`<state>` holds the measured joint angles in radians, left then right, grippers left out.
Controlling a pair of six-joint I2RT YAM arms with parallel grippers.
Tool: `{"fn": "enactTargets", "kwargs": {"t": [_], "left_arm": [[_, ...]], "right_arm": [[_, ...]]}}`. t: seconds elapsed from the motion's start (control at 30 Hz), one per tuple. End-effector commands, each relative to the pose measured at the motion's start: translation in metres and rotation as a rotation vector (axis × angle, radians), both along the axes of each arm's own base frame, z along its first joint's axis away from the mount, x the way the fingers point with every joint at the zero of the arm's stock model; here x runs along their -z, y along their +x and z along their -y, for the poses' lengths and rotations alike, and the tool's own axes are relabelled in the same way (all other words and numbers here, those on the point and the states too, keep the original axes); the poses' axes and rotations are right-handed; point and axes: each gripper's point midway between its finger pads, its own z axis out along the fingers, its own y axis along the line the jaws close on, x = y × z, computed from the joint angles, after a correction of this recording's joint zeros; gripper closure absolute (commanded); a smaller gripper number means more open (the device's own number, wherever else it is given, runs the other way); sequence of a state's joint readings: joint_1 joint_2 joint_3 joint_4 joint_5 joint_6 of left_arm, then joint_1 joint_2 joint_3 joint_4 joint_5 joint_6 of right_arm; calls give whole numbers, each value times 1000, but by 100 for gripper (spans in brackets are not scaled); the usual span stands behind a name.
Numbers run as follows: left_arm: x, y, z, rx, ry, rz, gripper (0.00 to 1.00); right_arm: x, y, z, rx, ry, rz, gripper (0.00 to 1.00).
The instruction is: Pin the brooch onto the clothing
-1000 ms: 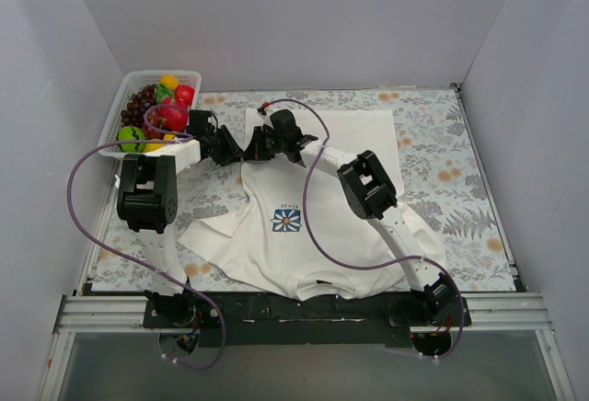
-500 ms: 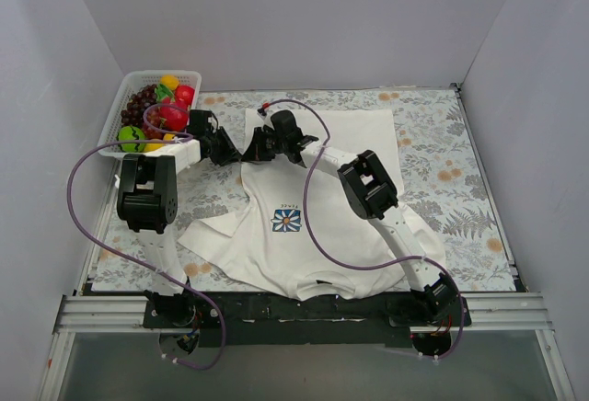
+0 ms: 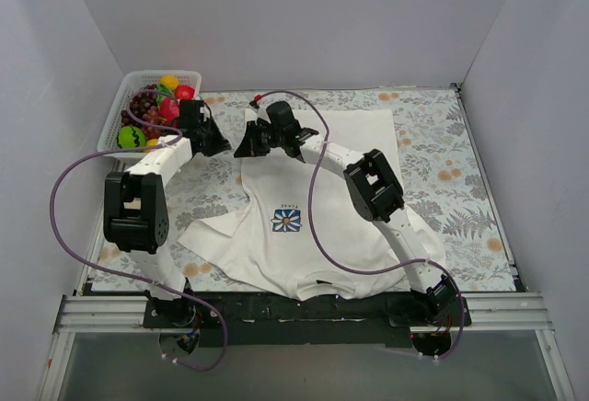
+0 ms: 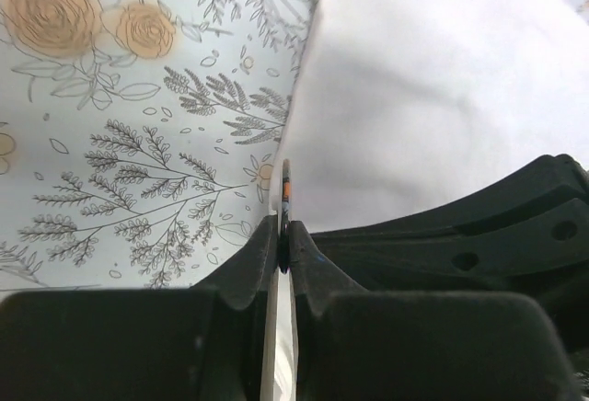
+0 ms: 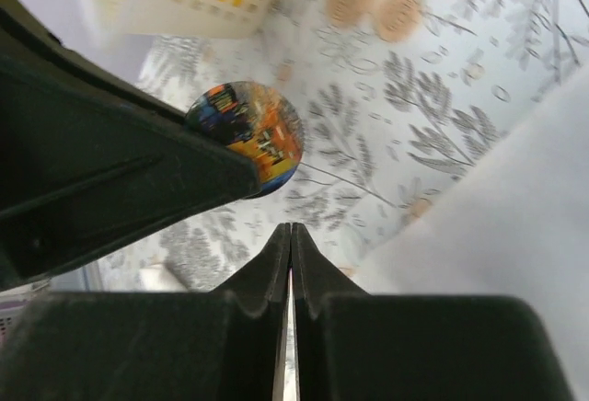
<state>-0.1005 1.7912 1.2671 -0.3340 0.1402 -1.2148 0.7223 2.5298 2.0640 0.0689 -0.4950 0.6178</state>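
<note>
Left gripper (image 3: 210, 136) swung out toward basket (image 3: 147, 74), parting from right gripper (image 3: 247, 142) | left gripper clamps brooch (image 5: 247, 137) edge-on at its fingertips | right gripper clenched, brooch just up-left of its tips | shirt (image 4: 414, 97) edge beside brooch

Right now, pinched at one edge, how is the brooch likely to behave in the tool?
The brooch looks like a thin, stiff disc: edge-on in the left tool it shows no bend. Held only at one edge, it could pivot or slip. Small and flat, it is probably very light.
</note>
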Motion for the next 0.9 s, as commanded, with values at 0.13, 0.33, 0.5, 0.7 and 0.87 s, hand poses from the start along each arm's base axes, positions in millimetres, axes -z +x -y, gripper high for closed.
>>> {"fn": "enactTargets", "kwargs": {"t": [0.13,0.33,0.5,0.7,0.87], "left_arm": [[-82,-16,-4,40,43,174,100],[-154,-47,21,205,-50,377,100],[-194,-78,55,412,-167,546,100],[-217,-126,114,677,-281,679,100],[-215,-157,174,881,-324,700,100]], "right_arm": [[-126,-20,20,-92,122,191,77],[-168,-40,81,-66,125,297,43],[-205,-75,128,-96,224,363,17],[-240,-112,158,-106,313,421,17],[-240,-134,173,-107,330,398,22]]}}
